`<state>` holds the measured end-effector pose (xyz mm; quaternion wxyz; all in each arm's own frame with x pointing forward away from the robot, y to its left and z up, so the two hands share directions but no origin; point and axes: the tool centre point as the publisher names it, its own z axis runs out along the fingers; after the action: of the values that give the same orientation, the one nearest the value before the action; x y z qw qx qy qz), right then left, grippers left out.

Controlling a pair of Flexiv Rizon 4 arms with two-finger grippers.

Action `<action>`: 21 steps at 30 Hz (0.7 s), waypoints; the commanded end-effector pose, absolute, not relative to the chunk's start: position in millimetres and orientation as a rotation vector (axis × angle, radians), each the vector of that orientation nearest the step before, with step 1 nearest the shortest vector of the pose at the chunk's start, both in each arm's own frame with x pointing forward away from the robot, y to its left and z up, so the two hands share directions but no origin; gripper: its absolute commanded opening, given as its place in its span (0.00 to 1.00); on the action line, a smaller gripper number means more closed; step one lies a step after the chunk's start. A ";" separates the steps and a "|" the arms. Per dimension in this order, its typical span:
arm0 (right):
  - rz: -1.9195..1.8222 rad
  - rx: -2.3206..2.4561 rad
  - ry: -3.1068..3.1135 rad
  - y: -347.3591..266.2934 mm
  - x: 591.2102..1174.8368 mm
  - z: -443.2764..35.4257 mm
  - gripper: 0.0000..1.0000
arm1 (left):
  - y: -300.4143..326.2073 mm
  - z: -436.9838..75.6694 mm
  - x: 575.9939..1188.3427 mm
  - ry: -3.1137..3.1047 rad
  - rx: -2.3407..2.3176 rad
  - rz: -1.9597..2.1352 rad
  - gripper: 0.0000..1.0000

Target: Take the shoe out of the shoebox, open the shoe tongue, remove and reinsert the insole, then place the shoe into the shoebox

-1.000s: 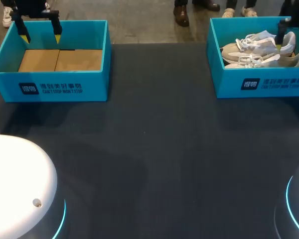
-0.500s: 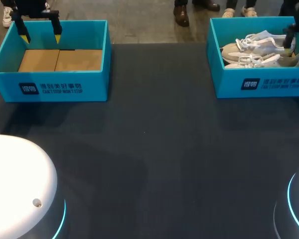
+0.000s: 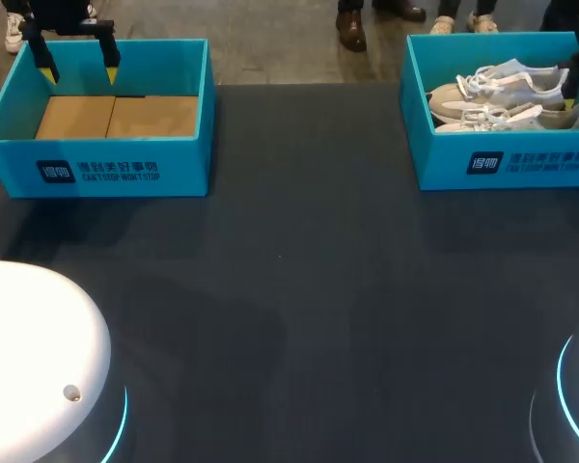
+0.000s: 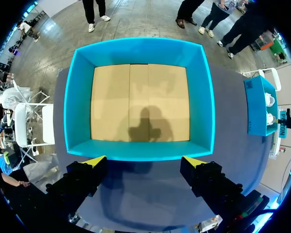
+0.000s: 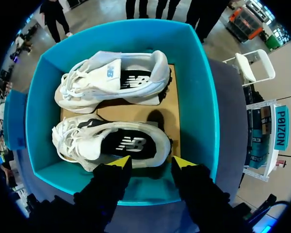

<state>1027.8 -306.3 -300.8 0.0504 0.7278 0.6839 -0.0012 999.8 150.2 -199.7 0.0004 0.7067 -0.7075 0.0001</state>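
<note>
Over the last second, nothing is altered on the left: the left gripper [image 4: 144,161] is held above the near wall of the empty left shoebox [image 3: 96,154], its fingers wide apart and clamped on nothing. On the right, the right gripper [image 5: 151,162] has been carried rightward and lowered into the right shoebox [image 5: 203,97]. Its yellow tips are now set apart over the heel end of the near shoe [image 5: 111,143], with nothing yet pinched between them. The first step, taking a shoe out, is therefore judged to be just beginning, and a grasp on the heel seems to be prepared.

Both boxes are made of stiff turquoise card with straight walls, and a plain brown cardboard floor [image 3: 116,116] is seen in the left one. The surface [image 3: 318,289] between them is covered in dark, matte material. Both shoes are still in the right shoebox, set on their soles with toes to the left. The far shoe [image 5: 116,80] and the near one are pale, soft-looking trainers with white laces, dark linings and thick cream soles.
</note>
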 end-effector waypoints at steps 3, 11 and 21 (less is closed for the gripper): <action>0.012 2.218 2.089 -317.4 1029.2 -306.6 0.57 | 150.1 -199.8 999.9 -2.222 2.220 0.000 1.00; -0.010 2.228 2.105 -319.1 1032.6 -317.8 0.80 | 150.1 -199.8 999.9 -2.222 2.220 0.000 1.00; -0.020 2.238 2.130 -316.3 1035.0 -335.6 0.84 | 150.1 -199.8 999.9 -2.222 2.220 0.000 1.00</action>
<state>1029.7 -316.0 -330.1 0.0295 0.7241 0.6891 -0.0051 999.8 150.2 -199.7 0.0003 0.7067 -0.7075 0.0001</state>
